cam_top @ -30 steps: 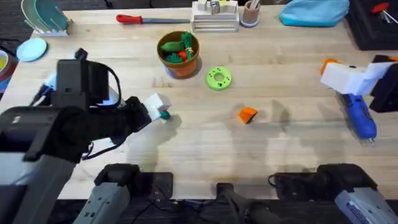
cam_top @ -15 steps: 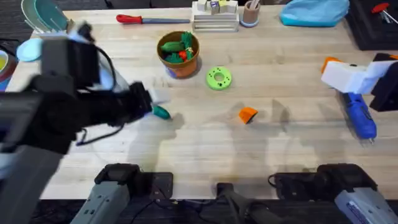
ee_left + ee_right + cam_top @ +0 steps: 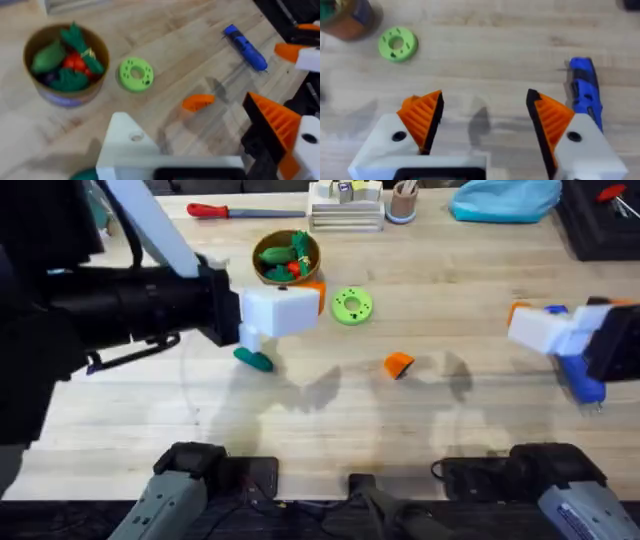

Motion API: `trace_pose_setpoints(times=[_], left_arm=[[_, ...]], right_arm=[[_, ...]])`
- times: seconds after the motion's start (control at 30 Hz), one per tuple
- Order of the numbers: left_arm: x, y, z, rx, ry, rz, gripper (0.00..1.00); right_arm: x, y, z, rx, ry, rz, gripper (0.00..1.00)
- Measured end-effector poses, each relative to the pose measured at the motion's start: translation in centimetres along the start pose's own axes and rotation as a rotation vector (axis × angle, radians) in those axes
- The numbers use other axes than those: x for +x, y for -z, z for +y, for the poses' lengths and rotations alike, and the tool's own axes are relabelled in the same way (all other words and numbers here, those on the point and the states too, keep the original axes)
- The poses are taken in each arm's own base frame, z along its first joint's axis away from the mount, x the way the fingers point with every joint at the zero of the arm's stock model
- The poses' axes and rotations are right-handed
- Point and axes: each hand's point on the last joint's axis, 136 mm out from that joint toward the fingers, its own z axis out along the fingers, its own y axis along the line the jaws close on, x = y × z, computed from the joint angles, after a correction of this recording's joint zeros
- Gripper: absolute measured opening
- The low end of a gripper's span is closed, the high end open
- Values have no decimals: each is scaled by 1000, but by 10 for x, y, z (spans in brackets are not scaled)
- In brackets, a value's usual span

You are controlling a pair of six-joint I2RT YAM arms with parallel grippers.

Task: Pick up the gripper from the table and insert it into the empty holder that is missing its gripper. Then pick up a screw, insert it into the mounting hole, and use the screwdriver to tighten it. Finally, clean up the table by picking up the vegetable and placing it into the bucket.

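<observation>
Three jobs make up the task, and by the look of the table none is finished. The orange gripper (image 3: 399, 364) lies loose on the wood near the centre of the overhead view, at about four o'clock from the green disc (image 3: 351, 305). The holder (image 3: 131, 150) on the left arm shows a bare white face with an open mounting hole in the left wrist view — no orange pad on it, so the insertion and the screw are, I judge, still to do. The screwdriver (image 3: 578, 367) lies at the table's three o'clock edge, beside the right gripper (image 3: 482, 122), untouched. The vegetable (image 3: 254, 359) rests on the table at about seven o'clock from the bucket (image 3: 288, 264), just under the left gripper (image 3: 272, 320).

As for the jaws: the right ones stand wide apart, both orange pads fitted, nothing between them. The left ones look spread as well, one ribbed pad (image 3: 272, 120) opposite the bare holder, holding nothing as far as I can tell.
</observation>
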Motion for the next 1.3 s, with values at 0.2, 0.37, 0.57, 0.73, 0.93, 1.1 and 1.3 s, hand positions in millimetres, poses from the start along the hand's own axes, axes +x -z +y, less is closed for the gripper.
trace_pose_setpoints(times=[0.2,0.37,0.57,0.73,0.93,1.1,1.3], left_arm=[[-31,2,-10,47,-139,-116,994],[-30,2,-12,58,-133,-114,994],[-33,2,-8,38,-163,-123,994],[-38,-1,-16,53,-354,-141,995],[-52,-11,-26,54,-539,-215,994],[-40,-11,-25,20,-585,-344,995],[3,-12,-28,26,-616,-515,994]], right_arm=[[51,5,0,1,-12,208,990],[55,6,0,1,-13,226,991],[55,6,0,1,-13,226,991],[55,6,0,1,-13,226,991],[55,6,0,1,-13,226,991],[55,6,0,1,-13,226,991],[55,6,0,1,-13,226,992]])
